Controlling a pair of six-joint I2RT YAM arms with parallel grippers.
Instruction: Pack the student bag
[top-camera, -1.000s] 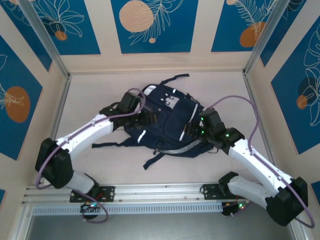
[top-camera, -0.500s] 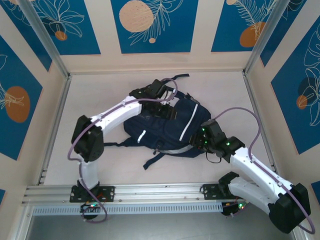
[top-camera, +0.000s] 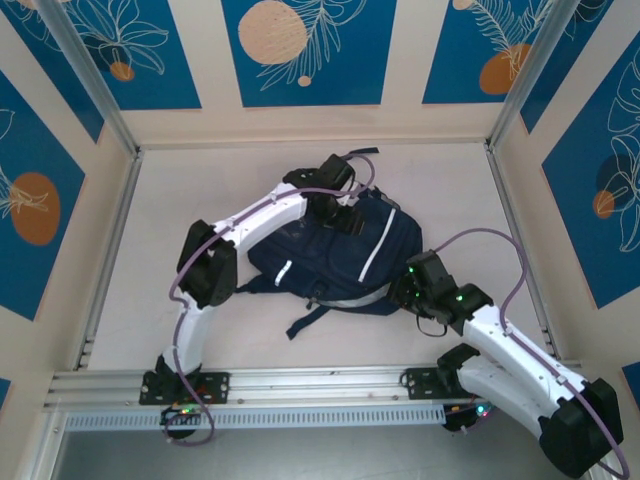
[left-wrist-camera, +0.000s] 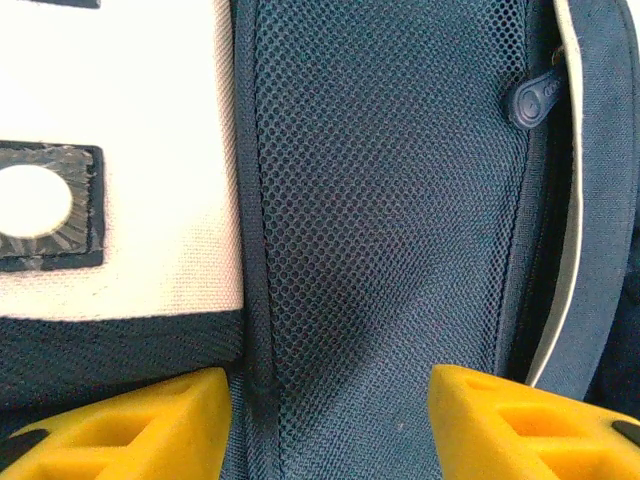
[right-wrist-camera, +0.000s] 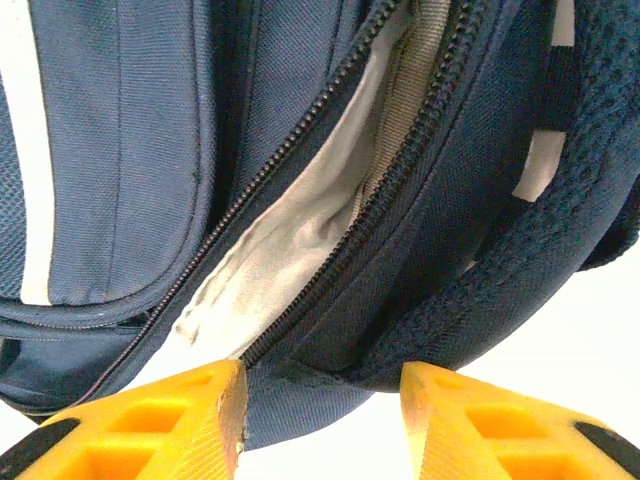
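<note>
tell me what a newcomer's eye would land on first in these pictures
The big dark navy student bag lies in the middle of the table. The left gripper is over its far end and the right gripper at its near right edge. In the right wrist view, an unzipped opening shows light grey lining.

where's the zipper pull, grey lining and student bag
zipper pull (left-wrist-camera: 535, 97), left wrist view, on its rounded tab
grey lining (right-wrist-camera: 300, 230), right wrist view, on fabric between the open zipper teeth
student bag (top-camera: 330, 262), top external view, on its navy front panel
</note>
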